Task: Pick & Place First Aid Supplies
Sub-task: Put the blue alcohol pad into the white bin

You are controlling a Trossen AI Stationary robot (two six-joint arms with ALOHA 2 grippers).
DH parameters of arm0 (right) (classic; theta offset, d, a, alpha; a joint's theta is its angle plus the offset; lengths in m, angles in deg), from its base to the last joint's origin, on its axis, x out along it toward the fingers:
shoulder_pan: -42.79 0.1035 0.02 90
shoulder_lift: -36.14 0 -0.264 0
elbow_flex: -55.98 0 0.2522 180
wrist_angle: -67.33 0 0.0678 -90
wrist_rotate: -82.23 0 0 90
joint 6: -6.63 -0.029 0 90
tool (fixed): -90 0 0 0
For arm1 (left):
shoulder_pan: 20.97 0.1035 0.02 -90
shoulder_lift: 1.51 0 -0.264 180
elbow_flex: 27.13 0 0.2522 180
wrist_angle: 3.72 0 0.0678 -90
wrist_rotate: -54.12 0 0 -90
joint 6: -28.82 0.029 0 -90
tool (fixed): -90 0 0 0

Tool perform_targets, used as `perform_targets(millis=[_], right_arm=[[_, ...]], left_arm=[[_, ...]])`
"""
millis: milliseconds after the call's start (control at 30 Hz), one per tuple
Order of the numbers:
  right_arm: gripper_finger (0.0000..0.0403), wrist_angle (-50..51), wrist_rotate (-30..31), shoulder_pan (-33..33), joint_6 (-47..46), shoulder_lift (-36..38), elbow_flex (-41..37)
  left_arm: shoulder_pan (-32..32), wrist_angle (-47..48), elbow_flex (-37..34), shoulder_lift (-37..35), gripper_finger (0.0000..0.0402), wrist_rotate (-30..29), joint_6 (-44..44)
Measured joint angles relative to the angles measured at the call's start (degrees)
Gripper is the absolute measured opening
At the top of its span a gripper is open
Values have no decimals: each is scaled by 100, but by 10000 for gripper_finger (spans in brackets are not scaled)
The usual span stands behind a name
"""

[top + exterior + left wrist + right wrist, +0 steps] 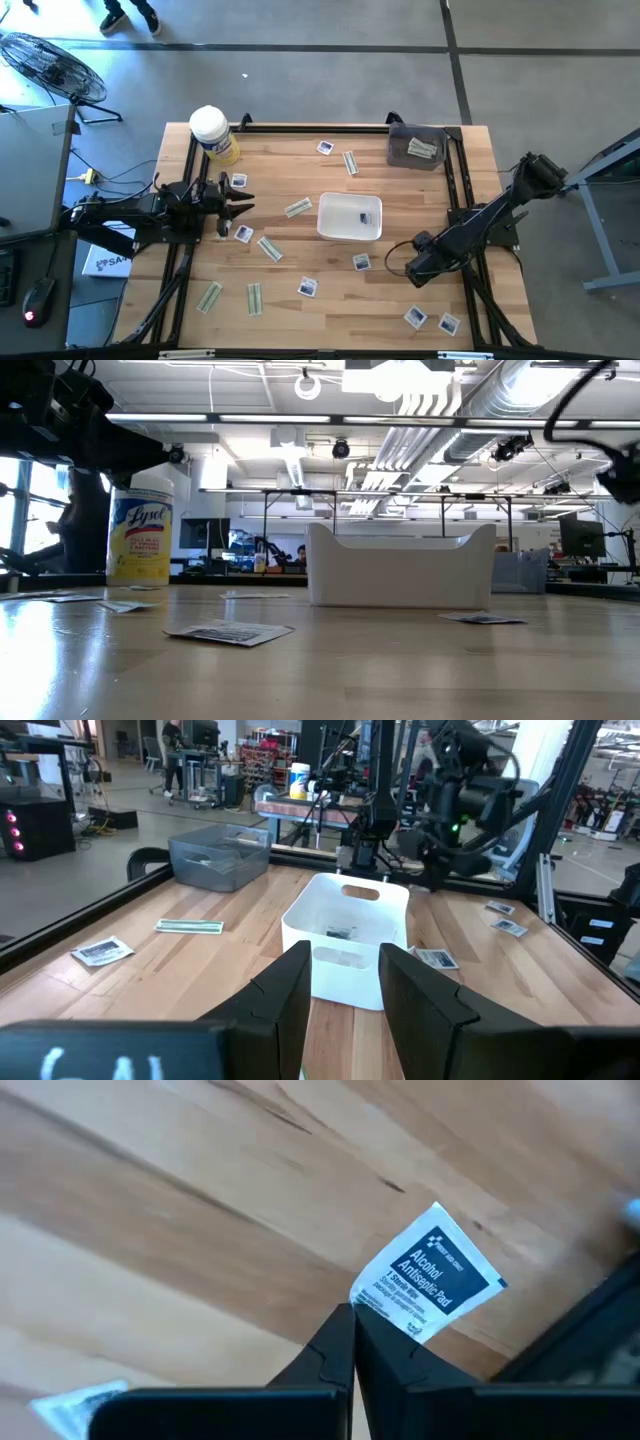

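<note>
Small white packets with dark-blue print (308,288) and pale strips (297,208) lie flat, scattered over the wooden table. A white tray (326,222) stands mid-table with one packet (364,216) in it. My right gripper (410,270) hangs to the right of the tray, pointing down, shut on an alcohol pad packet (432,1272). My left gripper (345,995) waits open at the table's left, pointing level at the tray (300,920). My right gripper pinches the alcohol pad packet by its edge near one corner (372,1306), between the free ends of its two fingers. The fingers come from above, pointing down. The rest of the packet sticks out flat to one side of the fingertips, printed face up.
A yellow canister with a white lid (213,133) stands at the far left. A grey bin (417,147) holding strips sits at the far right. Two packets (415,317) (448,323) lie near the front right, another (361,262) beside my right gripper. Black frame rails (460,190) border the table.
</note>
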Motion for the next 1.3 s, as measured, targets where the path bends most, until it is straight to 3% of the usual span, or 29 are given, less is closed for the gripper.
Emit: perform_targets(millis=[333, 767, 967, 1300], right_arm=[[0, 1144, 943, -172, 482, -154, 1480], [0, 1597, 2292, -1883, 2812, -1552, 3781], [0, 1257, 2042, -2658, 3523, -2233, 4284], [0, 811, 1320, -3389, 4162, -3071, 4106]], left_arm=[[-1, 0, 0, 0, 119, 1, 0], [2, 0, 0, 1, 119, 1, 0], [2, 0, 0, -1, 119, 1, -1], [0, 0, 0, -1, 119, 1, -1]])
